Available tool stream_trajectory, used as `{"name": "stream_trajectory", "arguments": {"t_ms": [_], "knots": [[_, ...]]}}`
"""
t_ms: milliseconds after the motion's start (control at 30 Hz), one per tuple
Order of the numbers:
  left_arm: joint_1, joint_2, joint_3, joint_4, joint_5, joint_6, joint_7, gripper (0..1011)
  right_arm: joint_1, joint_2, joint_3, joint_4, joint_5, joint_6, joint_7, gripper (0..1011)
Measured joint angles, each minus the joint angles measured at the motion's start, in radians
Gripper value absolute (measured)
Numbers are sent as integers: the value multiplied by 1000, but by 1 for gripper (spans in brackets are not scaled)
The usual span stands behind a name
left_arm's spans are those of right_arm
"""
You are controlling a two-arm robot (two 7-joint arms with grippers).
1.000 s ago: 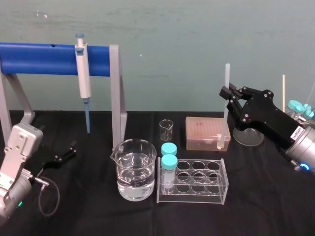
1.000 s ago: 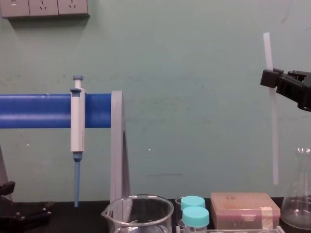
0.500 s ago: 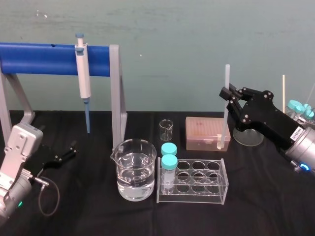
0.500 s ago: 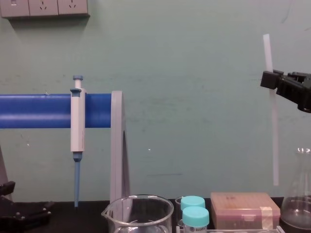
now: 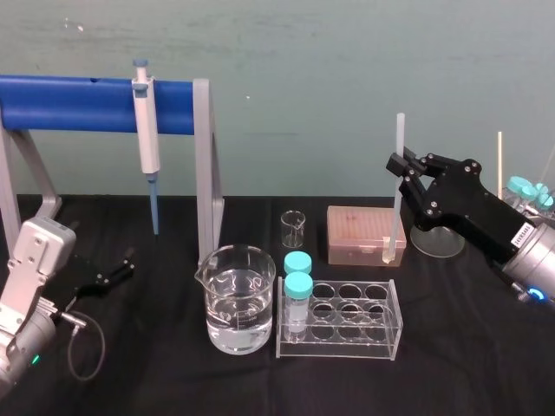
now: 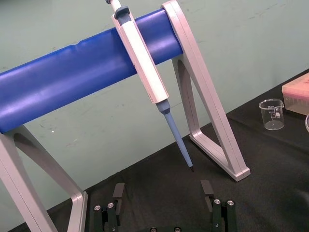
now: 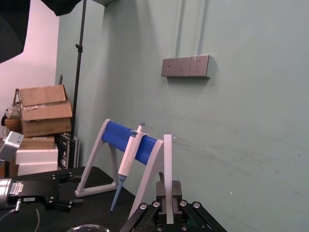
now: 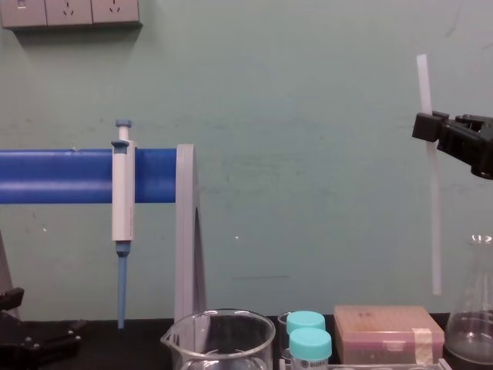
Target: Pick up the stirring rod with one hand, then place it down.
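Found right gripper [image 5: 401, 165] clamped on the stirring rod [image 5: 397, 208], gripping its upper part. Noted rod upright and raised off the table [image 5: 468, 347], lower end beside the flask [image 8: 471, 324] and apparently just above the tip box [image 8: 389, 331]; gap hard to judge. Logged left gripper [image 6: 162, 187] parked low at table's left, fingers spread wide, holding nothing.

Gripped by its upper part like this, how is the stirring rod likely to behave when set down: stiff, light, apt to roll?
Probably stiff: the stirring rod shows no bend below the right gripper, which clamps its upper part. Likely light, being thin and translucent. Slim and smooth-looking, it may slip or roll once laid down. The left gripper sits parked.
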Motion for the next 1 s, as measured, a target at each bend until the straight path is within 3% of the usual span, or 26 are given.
{"name": "stream_trajectory", "arguments": {"t_ms": [1000], "knots": [[0, 0, 0, 0, 0, 0, 0, 1000, 1, -1, -7, -3, -5, 2, 0, 68]]}}
